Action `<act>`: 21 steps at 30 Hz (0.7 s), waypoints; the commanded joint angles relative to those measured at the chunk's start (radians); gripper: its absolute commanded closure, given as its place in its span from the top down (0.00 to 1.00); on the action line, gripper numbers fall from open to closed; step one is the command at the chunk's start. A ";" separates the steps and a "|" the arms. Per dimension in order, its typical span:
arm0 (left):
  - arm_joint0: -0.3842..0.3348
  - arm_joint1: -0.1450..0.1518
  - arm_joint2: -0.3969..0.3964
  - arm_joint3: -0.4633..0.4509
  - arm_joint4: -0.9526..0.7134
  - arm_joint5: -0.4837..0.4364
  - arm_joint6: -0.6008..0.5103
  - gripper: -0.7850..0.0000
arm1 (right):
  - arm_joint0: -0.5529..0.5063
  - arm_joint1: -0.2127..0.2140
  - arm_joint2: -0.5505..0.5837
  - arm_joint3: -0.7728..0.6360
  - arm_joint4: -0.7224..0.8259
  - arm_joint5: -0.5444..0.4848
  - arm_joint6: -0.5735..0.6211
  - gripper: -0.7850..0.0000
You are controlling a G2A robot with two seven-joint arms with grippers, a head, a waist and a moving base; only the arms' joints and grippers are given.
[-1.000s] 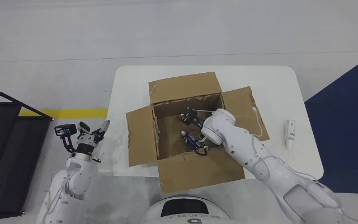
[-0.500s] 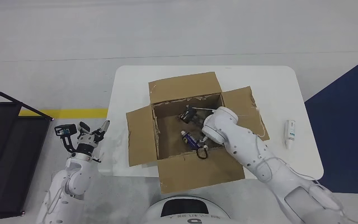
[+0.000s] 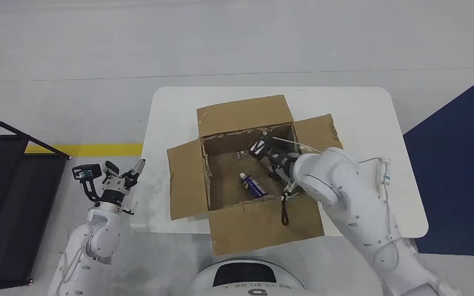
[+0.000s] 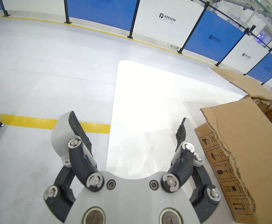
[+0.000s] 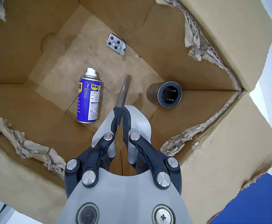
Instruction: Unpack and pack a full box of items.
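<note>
Looking down from the top view, a white tabletop (image 3: 355,118) with rounded corners stands on a pale grey floor (image 3: 222,37), and an open cardboard box (image 3: 244,115) sits on it with all four flaps spread. A yellow floor line (image 3: 81,149) and a black rack (image 3: 22,200) lie well to the left of the box, and a dark blue patch (image 3: 444,170) lies to its right. A white tube (image 3: 384,176) rests on the tabletop right of the box, apart from its flap. Inside the box lies a blue spray can (image 3: 250,185), and the right arm (image 3: 333,185) bends over the box's right side. The left end effector (image 3: 135,172) hangs left of the box, beyond the tabletop's edge. In the left wrist view its fingers (image 4: 75,127) stand wide apart with nothing between them, the box to one side, and blue and white fence panels (image 4: 148,19) line the floor beyond the box. In the right wrist view the right end effector (image 5: 121,112) is above the box's inside, clamped on a thin dark rod (image 5: 124,91). On the box's floor lie the spray can on its side, a small metal bracket (image 5: 115,44) and a dark hollow cylinder (image 5: 164,94) near one corner, and the box's edges are torn.
</note>
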 commanded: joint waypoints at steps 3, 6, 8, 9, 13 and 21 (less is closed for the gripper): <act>0.000 0.000 0.000 0.000 0.000 0.000 0.000 1.00 | 0.019 -0.004 -0.029 0.069 -0.021 -0.009 -0.007 0.00; 0.000 0.000 0.000 0.000 0.000 0.000 0.000 1.00 | 0.048 -0.011 -0.063 0.111 -0.048 0.015 -0.002 0.00; 0.000 0.000 0.000 0.000 0.000 0.000 0.000 1.00 | 0.066 -0.017 -0.084 0.129 -0.064 0.031 0.006 0.00; 0.000 0.000 0.000 0.000 0.000 0.000 0.000 1.00 | 0.073 -0.019 -0.092 0.134 -0.065 0.037 0.006 0.11; 0.000 0.000 0.000 0.000 0.000 0.000 0.000 1.00 | 0.087 -0.026 -0.098 0.120 -0.067 0.069 -0.009 0.98; 0.000 0.000 0.000 0.000 0.000 0.000 0.000 1.00 | 0.080 -0.026 -0.087 0.088 -0.085 0.093 0.013 0.84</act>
